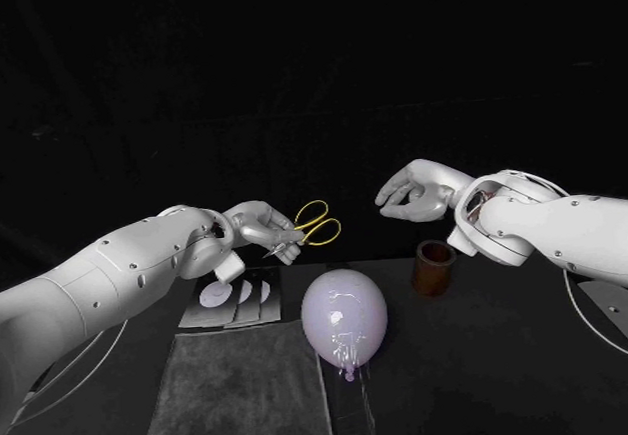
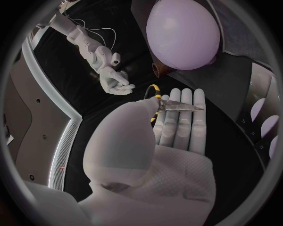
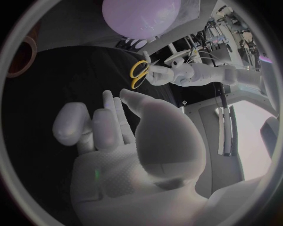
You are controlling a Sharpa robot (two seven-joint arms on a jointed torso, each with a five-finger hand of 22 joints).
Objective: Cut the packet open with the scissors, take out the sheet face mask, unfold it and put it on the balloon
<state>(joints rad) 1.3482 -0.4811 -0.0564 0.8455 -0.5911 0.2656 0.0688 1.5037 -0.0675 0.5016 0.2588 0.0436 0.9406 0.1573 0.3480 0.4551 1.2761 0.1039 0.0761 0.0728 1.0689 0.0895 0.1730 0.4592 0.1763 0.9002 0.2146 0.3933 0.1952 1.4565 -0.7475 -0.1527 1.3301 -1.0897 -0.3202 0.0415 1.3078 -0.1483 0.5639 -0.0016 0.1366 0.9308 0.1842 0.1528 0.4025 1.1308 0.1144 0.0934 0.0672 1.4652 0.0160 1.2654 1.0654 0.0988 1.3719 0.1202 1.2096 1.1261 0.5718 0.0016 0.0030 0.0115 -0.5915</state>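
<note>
My left hand (image 1: pixel 262 228) is raised above the table and grips the yellow-handled scissors (image 1: pixel 315 224). In the left wrist view the thumb presses the scissors (image 2: pixel 177 107) against the flat fingers (image 2: pixel 179 125), blades closed. The silvery packet (image 1: pixel 234 297) with pale ovals lies flat on the table just below that hand. The pale purple balloon (image 1: pixel 344 316) lies at the table's middle, knot toward me, and also appears in the left wrist view (image 2: pixel 181 33). My right hand (image 1: pixel 416 193) hovers to the right of the scissors with its fingers curled in and nothing in it.
A brown cylinder (image 1: pixel 434 267) stands to the right of the balloon, under my right hand. A grey mat (image 1: pixel 237 388) covers the table's near left. A clear strip (image 1: pixel 354 415) runs from under the balloon toward me.
</note>
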